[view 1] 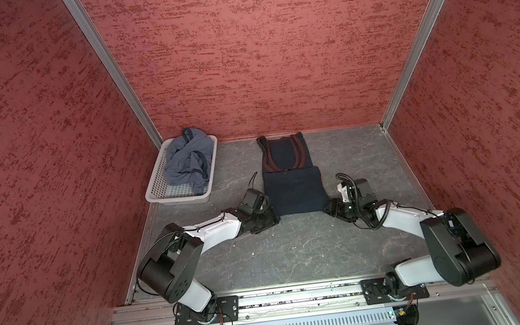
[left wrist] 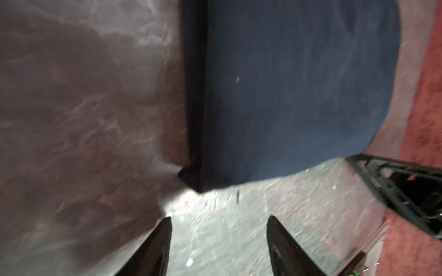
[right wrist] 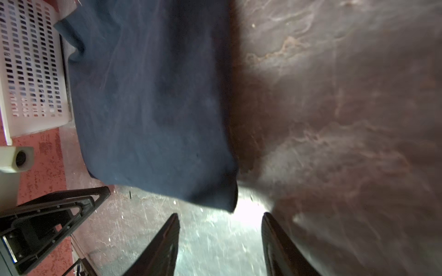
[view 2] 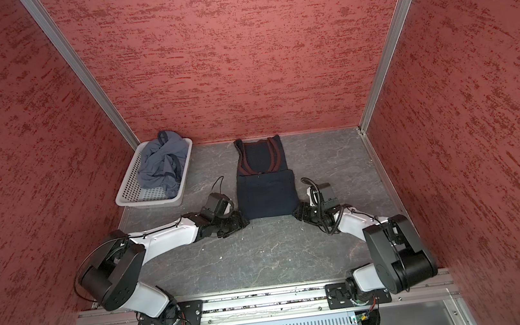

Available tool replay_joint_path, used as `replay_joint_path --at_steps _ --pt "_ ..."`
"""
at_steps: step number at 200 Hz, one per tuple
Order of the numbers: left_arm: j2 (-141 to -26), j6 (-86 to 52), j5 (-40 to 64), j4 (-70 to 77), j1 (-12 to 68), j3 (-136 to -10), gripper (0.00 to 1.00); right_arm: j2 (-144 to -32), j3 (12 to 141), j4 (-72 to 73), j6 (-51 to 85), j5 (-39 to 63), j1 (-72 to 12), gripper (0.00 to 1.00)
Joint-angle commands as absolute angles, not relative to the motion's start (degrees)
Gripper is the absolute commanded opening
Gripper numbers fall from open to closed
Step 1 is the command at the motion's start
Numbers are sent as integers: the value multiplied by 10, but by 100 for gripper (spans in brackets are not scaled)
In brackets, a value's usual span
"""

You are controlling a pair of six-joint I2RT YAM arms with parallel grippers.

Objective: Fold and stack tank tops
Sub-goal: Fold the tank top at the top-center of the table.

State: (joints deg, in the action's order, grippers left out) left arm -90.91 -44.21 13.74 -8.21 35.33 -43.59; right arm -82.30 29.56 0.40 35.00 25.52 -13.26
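Observation:
The dark navy tank top lies flat mid-table, its maroon-trimmed straps toward the back wall and a fold line across its middle. My left gripper sits low at the top's near left corner, open, with only bare table between its fingers. My right gripper is at the near right corner, also open and empty. The slate blue-grey tank top lies crumpled in the basket.
The white perforated basket stands at the back left, close to the left wall. Red textured walls close in three sides. The arm bases sit on a metal rail along the front edge.

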Motion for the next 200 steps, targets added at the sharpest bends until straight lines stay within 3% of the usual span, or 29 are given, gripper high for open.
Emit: replay_joint_path --at_steps 1,55,87,104,128,144,200 --pt "-932 -456 154 -15 346 -427 58 -858 284 82 377 276 -131 49" --pt "-973 -451 162 6 338 -438 43 -873 289 92 374 258 -140 38" --pt "-990 -453 158 17 334 -446 42 -882 309 81 358 230 -141 37" --pt "-992 -448 150 14 334 -453 42 -885 320 79 351 224 -142 40" --pt "-987 -445 137 0 332 -454 53 -881 334 52 339 201 -145 53" --pt "-985 -445 132 0 329 -450 53 -878 335 38 333 182 -145 55" --pt "-1007 -447 150 16 325 -466 39 -900 350 49 332 207 -158 31"
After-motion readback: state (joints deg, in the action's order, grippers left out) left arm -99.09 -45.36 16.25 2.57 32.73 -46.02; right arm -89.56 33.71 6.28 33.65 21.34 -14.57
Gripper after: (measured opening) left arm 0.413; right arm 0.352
